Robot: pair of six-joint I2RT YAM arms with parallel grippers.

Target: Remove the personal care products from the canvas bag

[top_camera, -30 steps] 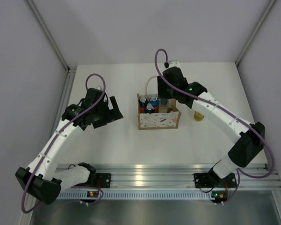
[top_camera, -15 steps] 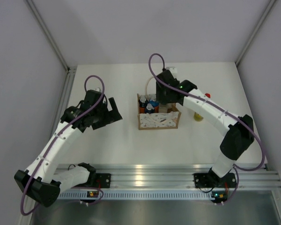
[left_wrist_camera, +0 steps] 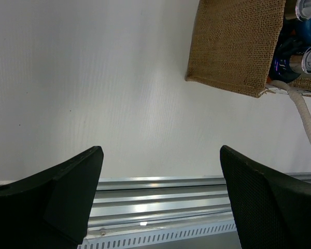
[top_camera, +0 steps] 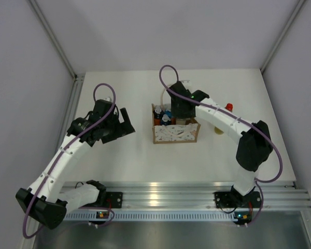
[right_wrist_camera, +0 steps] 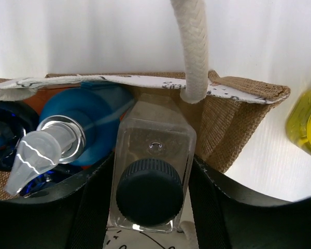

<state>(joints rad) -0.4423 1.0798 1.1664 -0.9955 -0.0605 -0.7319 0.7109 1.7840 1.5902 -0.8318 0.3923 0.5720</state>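
Right, the clear bottle (right_wrist_camera: pixel 153 145) stands upright near a corner of the canvas bag (right_wrist_camera: pixel 238 119), its dark grey cap (right_wrist_camera: pixel 149 193) pointing straight at the wrist. A clear-spouted blue bottle (right_wrist_camera: pixel 88 116) sits just beside it and the rope handle (right_wrist_camera: pixel 193 46) is behind. Its long axis runs in line with the reach, so a straight lift looks right. The right gripper (right_wrist_camera: pixel 152 166) brackets it, one finger close along each flank; whether they squeeze yet, I cannot tell. The left gripper (left_wrist_camera: pixel 160 155), spread wide, hangs over the table (left_wrist_camera: pixel 93 78) beside the bag, so the right arm is nearer.
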